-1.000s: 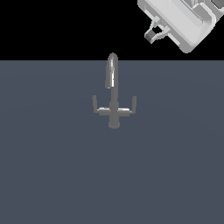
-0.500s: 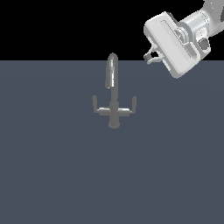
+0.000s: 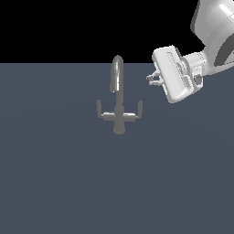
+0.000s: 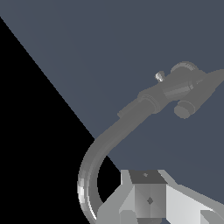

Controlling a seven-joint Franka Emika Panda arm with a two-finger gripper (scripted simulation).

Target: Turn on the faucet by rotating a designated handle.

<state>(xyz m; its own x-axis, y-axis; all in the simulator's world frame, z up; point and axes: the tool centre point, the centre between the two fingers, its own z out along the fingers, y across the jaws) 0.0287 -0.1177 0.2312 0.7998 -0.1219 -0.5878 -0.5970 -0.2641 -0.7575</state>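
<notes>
The faucet (image 3: 119,98) stands near the middle of a flat dark grey floor (image 3: 55,183), its round base down and its tall arched spout rising to a curved top. Two thin arms branch out from the stem, each ending in a short upright lever tip. The handle (image 3: 135,112) is the branch on the exterior view's right, running level from the stem, with its tip standing straight up. The other lever (image 3: 101,111) mirrors it on the exterior view's left.

The arm (image 3: 215,36) comes in from the upper corner on the exterior view's right, white and bulky. Its gripper (image 3: 152,78) hangs in the air above the handle and off to the exterior view's right, pointing toward the spout. It touches nothing; there is clear space between it and the faucet. The small dark fingers look close together, perhaps with a narrow gap, but from here I cannot tell whether the jaws are spread or pressed shut.

In the wrist view the faucet (image 4: 131,127) is seen from above the spout, whose arch sweeps close by the camera, with the base and both branches farther off. The gripper's pale body (image 4: 148,199) fills the near edge, with its tips in sight.
</notes>
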